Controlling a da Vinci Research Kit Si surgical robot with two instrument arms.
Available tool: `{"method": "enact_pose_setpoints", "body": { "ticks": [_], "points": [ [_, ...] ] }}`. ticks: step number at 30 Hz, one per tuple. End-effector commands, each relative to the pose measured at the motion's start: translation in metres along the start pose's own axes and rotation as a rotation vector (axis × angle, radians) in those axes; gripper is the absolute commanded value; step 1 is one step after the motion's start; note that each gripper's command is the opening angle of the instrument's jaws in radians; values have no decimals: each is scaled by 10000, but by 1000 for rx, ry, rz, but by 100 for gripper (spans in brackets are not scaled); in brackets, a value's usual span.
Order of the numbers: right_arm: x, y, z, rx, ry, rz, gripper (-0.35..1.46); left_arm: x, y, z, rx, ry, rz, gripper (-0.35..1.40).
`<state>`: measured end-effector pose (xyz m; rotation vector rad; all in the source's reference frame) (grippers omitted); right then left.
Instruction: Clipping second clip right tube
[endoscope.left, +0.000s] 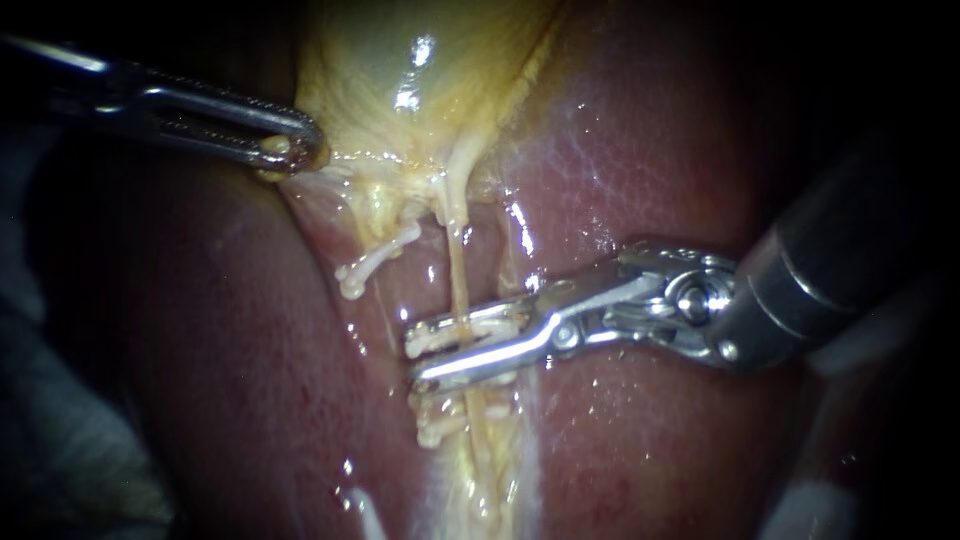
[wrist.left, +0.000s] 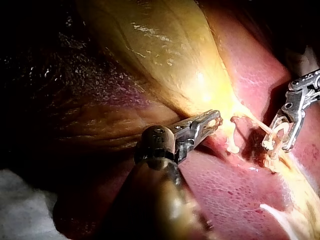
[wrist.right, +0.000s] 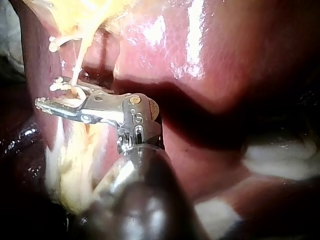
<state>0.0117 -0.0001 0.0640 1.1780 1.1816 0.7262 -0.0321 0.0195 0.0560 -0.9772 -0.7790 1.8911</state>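
The pale yellow gallbladder (endoscope.left: 420, 70) hangs over the red liver (endoscope.left: 640, 150). My left instrument (endoscope.left: 300, 145) comes in from the upper left, its jaws shut on the gallbladder's lower edge; the left wrist view shows it (wrist.left: 212, 121) there too. A thin yellow right tube (endoscope.left: 458, 275) runs down from the gallbladder. My right instrument (endoscope.left: 425, 355) reaches it from the right, jaws holding a white clip (endoscope.left: 465, 325) that straddles the tube. A white clip (endoscope.left: 445, 425) sits on this tube just below the jaws. In the right wrist view the jaws (wrist.right: 47, 97) sit across the tube (wrist.right: 76, 70).
To the left, a short tube stub carries a white clip (endoscope.left: 375, 262). Wet liver lies on both sides of the tubes. White gauze (wrist.right: 280, 155) lies beside the liver, and a further patch of gauze (wrist.left: 20, 200) shows in the left wrist view.
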Motion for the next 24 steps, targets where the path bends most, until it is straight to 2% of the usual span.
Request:
{"method": "enact_pose_setpoints", "body": {
  "ticks": [1,4,8,10,18,24],
  "points": [
    [0,0,0,0,0,0,9,0,0,0,0,0,0,-35],
    [-1,0,-1,1,-1,0,-2,0,0,0,0,0,0,-35],
    [-1,-2,-4,4,0,35,-35,0,0,1,0,0,0,-35],
    [0,-3,-7,6,2,66,-35,1,0,1,0,0,0,-35],
    [-4,-7,-4,9,-2,64,-35,1,0,1,0,0,0,-35],
    [-7,-5,-4,9,-3,68,-35,1,0,1,0,0,0,-35]
  ]
}}
